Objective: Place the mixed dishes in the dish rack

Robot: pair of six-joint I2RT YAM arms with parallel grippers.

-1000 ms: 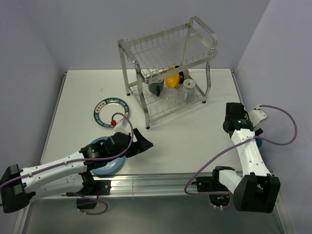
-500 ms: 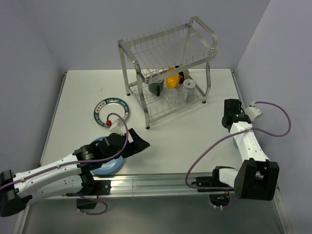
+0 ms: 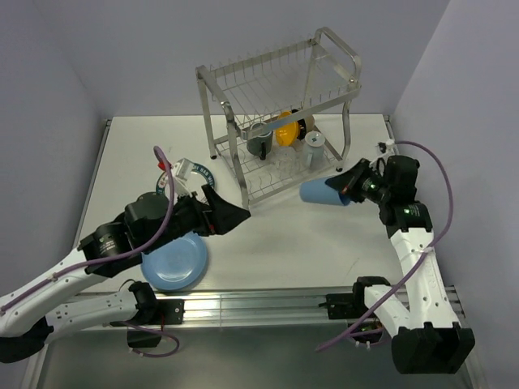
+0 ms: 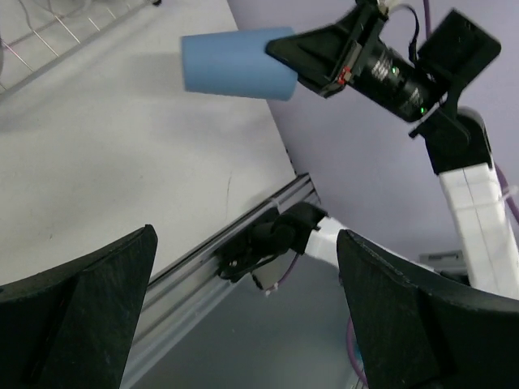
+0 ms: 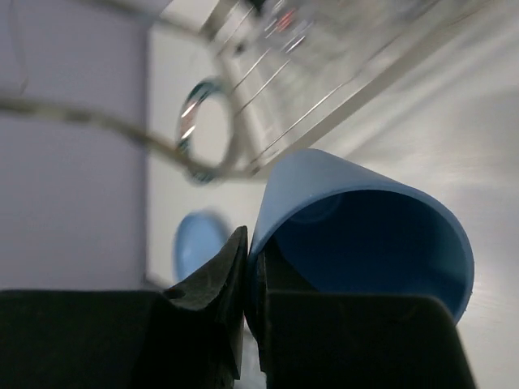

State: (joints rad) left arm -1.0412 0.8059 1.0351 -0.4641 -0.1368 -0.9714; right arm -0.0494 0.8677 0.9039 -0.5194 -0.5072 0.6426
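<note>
From above, the silver dish rack (image 3: 280, 97) stands at the back of the white counter (image 3: 324, 243). On its lower shelf sit a dark mug (image 3: 261, 143), a yellow bowl (image 3: 285, 130) and a pale grey-blue mug (image 3: 315, 144). The right fingers (image 3: 347, 185) are clamped on the rim of the blue cup (image 3: 322, 193). It hangs on its side just in front of the rack's right end, apart from it, with its closed base pointing towards the rack. The left fingers (image 3: 227, 215) are spread wide and hold nothing, above the counter left of the rack. A light blue plate (image 3: 173, 262) lies flat below that arm. The white plate with the green rim (image 3: 199, 172) is partly hidden behind it.

From the left wrist, the left fingers (image 4: 89, 308) frame the view far apart. Beyond them the blue cup (image 4: 235, 63) is held sideways by the right fingers (image 4: 312, 49).

From the right wrist, the right fingers (image 5: 212, 288) pinch the blue cup's (image 5: 365, 235) wall, one outside and one inside the open mouth. The dish rack (image 5: 349, 57), the green-rimmed plate (image 5: 185, 130) and the light blue plate (image 5: 199, 239) are blurred behind.
</note>
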